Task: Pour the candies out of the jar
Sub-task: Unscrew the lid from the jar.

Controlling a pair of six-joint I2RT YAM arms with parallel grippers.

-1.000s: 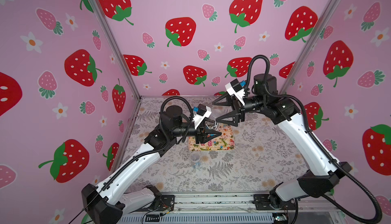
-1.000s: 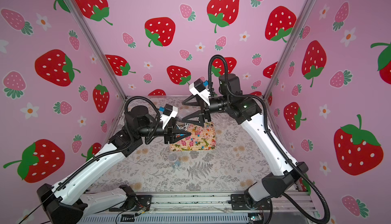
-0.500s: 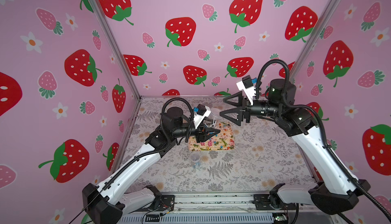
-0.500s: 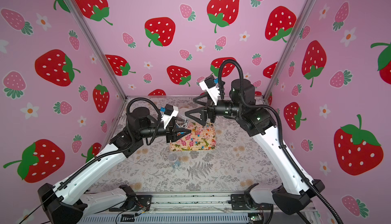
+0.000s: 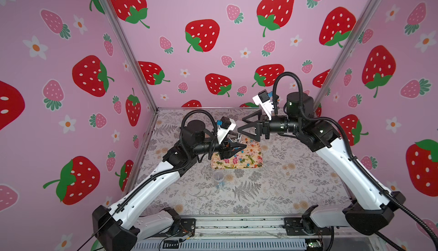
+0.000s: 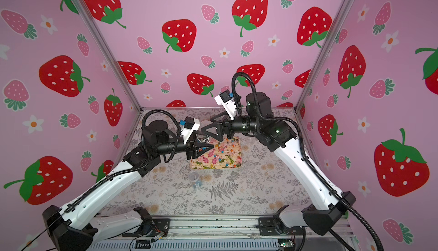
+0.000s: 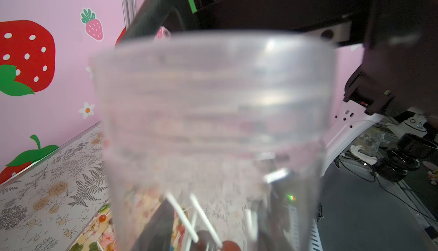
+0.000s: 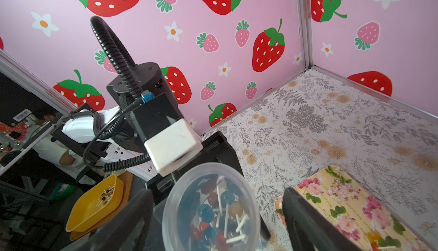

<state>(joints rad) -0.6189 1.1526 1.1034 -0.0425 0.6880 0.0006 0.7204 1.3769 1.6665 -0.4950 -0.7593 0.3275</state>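
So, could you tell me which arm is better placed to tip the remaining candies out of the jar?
Left, probably: the left tool is shut on the jar, held above the floral tray with candies inside, so it only needs to tilt. The right tool is open near the jar's mouth, gripping nothing.

Layout-wise: a tray [image 5: 257, 161] is parked on the tabletop [image 5: 296, 185], toward the back middle, with candies [image 5: 246, 157] scattered on it. A jar [image 8: 211, 204] is held in the left end effector [image 5: 237, 147] above the tray's back-left corner, and more candies are seen inside it. The right end effector [image 5: 240, 125] is hung just right of and behind the jar. A small cup [image 5: 218, 178] is set on the tabletop just in front of the tray's left end.
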